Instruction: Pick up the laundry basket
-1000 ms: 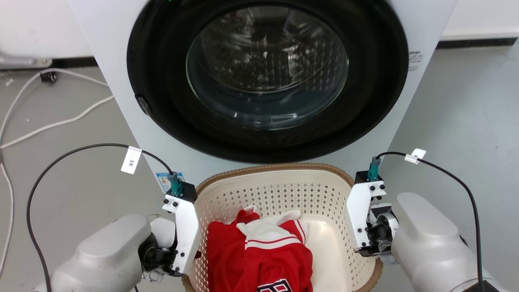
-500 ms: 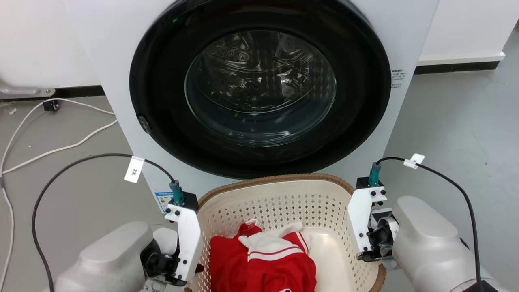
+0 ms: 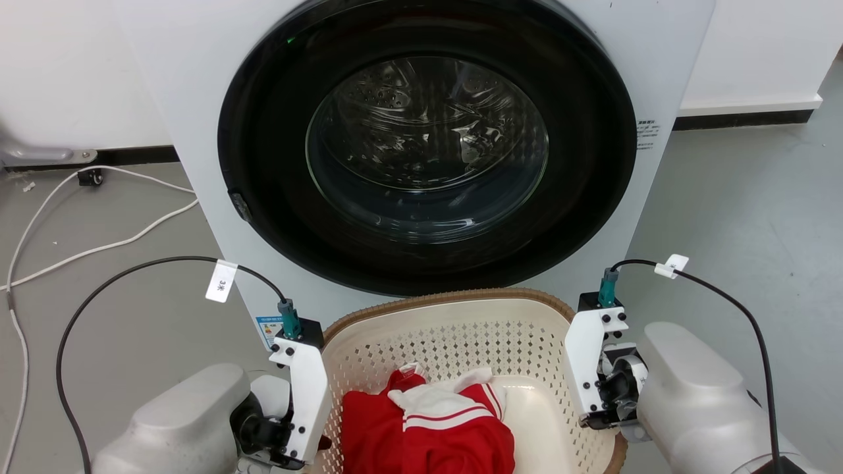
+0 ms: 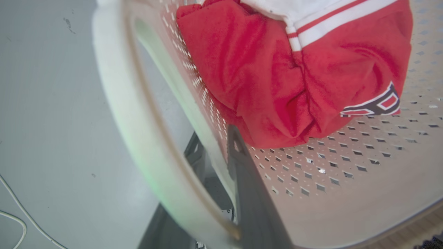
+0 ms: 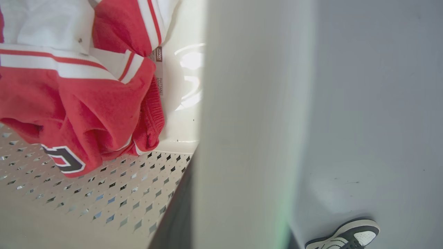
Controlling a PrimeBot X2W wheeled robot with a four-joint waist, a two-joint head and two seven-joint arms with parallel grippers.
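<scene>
head view: the laundry basket (image 3: 454, 329) is just in front of the washing machine (image 3: 197, 99), below its door, with a red jersey (image 3: 428, 438) inside. left wrist view: the left pincer (image 4: 214, 138) clamps the basket's side wall, one finger inside. right wrist view: the right pincer (image 5: 238, 207) straddles the basket's blurred edge; whether it grips cannot be told.

Cream, brown-rimmed laundry basket (image 3: 461, 339) holds a red garment (image 3: 421, 438) with white stripes.
</scene>
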